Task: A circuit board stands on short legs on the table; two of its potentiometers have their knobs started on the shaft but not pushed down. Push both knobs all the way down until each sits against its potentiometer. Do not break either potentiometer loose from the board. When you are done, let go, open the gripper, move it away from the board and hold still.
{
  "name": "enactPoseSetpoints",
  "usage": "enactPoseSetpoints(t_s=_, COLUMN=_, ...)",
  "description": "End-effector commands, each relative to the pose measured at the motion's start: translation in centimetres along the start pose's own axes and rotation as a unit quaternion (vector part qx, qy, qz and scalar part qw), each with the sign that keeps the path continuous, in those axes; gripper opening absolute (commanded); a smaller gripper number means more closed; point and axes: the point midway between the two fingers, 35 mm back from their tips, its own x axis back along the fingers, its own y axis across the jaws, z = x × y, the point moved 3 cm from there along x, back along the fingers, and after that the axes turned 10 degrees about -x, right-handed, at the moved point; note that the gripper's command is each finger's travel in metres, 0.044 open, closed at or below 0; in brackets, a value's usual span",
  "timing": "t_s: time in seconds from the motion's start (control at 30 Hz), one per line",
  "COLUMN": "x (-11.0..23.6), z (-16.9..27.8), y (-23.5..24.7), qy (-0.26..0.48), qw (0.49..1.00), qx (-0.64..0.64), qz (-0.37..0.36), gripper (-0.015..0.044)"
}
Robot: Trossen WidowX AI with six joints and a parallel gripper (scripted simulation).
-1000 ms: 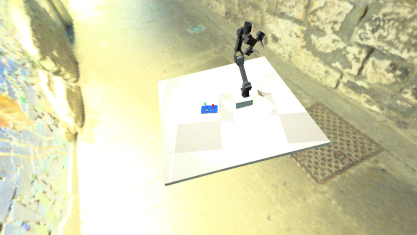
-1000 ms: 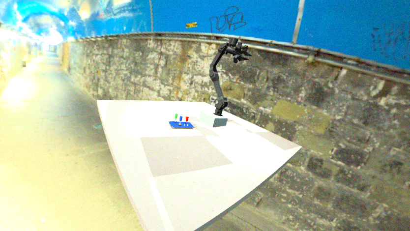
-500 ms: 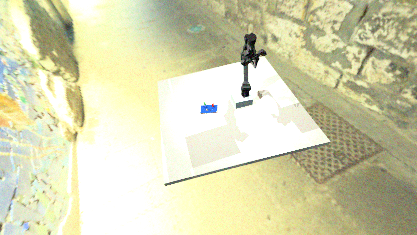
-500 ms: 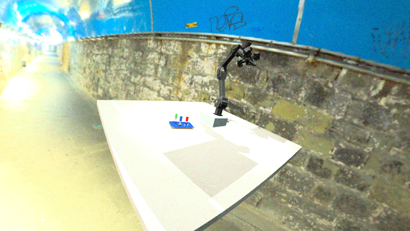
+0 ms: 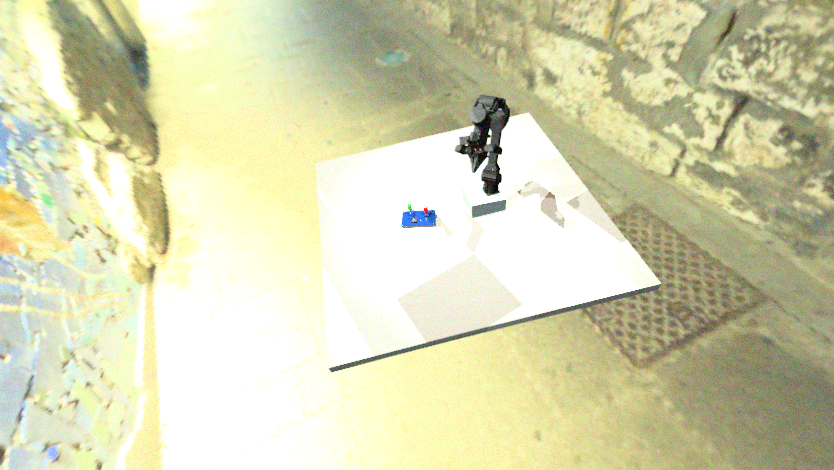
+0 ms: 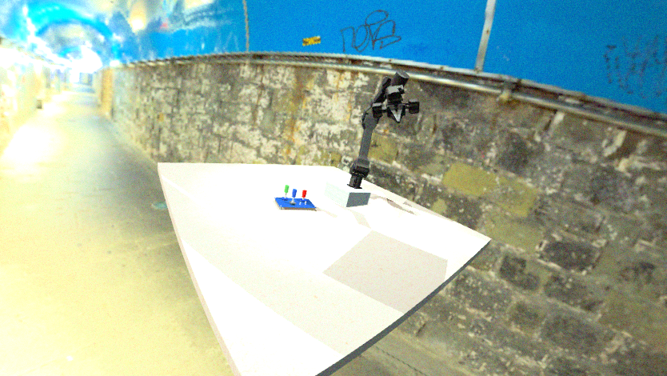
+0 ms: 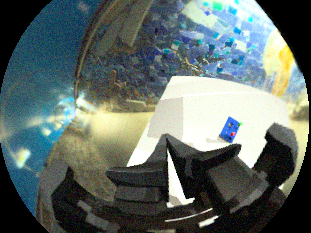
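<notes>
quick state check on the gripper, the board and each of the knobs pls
gripper: shut on nothing, held high above the table, well away from the board
circuit board: standing on short legs on the table, untouched
green knob: standing tall above the board
blue knob: standing above the board
red knob: standing above the board; seating depth of any knob too small to tell
</notes>
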Motion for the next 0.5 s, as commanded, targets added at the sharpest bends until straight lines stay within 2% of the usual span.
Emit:
enactPoseSetpoints(t_s=0.0, x=-3.6, z=-1.7, y=-3.7, qy=0.010, qw=0.998, qx=-0.010, qz=0.066, gripper=0.0000)
enactPoseSetpoints(t_s=0.27, x=-7.1, z=-3.3, y=-11.4, qy=0.027, qw=0.984, qx=-0.037, qz=0.173, gripper=0.0000)
enactPoseSetpoints(t_s=0.47, x=-10.6, z=-3.3, y=-19.4, qy=0.091, qw=0.964, qx=-0.050, qz=0.243, gripper=0.0000)
